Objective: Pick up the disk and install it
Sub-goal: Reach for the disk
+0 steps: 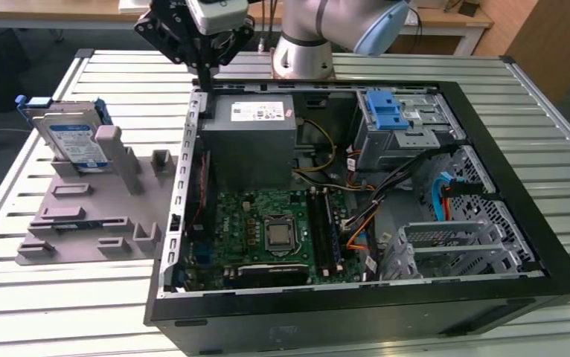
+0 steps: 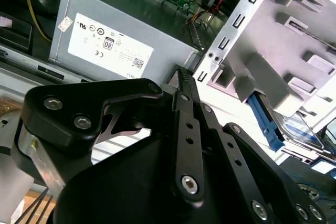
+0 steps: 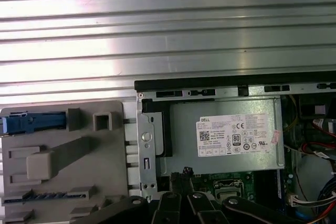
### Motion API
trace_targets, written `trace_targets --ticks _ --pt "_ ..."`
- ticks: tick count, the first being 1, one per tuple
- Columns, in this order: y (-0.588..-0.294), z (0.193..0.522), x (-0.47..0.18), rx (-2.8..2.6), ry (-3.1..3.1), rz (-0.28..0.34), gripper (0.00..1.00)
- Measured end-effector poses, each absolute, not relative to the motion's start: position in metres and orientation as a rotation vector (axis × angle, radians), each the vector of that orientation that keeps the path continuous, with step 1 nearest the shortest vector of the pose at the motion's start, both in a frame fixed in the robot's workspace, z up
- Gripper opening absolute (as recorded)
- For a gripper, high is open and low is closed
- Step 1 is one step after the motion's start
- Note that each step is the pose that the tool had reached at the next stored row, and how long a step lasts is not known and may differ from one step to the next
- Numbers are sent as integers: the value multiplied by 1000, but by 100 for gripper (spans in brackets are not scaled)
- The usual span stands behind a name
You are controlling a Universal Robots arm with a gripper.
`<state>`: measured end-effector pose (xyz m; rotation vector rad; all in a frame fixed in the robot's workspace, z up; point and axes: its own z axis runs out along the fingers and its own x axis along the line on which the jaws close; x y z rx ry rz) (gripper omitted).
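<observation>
The disk (image 1: 71, 137) stands upright in a slot at the back of the grey holder plate (image 1: 86, 223), on the exterior view's left. It is silver with a blue-and-white label and a blue frame. Its blue edge also shows in the first wrist view (image 3: 31, 123) and in the second wrist view (image 2: 265, 121). My black gripper (image 1: 205, 83) hangs over the back left corner of the open computer case (image 1: 523, 186), to the right of the disk and apart from it. The fingers are shut together with nothing between them, and in the second wrist view the gripper (image 2: 181, 77) tapers to one point.
Inside the case a grey power supply box (image 1: 250, 141) with a white sticker lies just below the gripper. A blue ridged clip (image 1: 389, 111) sits on the drive bay at the back right, with the motherboard (image 1: 275, 230) and cables lower down. Everything rests on a slatted metal table (image 1: 67, 312).
</observation>
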<state>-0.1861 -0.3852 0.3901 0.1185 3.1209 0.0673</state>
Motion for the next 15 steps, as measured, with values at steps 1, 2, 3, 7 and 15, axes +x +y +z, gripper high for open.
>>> trace_targets --ticks 1,2,3,7,15 --pt "-385 390 -187 119 3121 67 11" --pt "-384 390 -189 119 3121 67 11" --pt "-383 390 -191 119 3121 67 11" --pt "-377 390 -197 119 3123 67 11" --pt "-372 389 -205 120 3145 66 11"
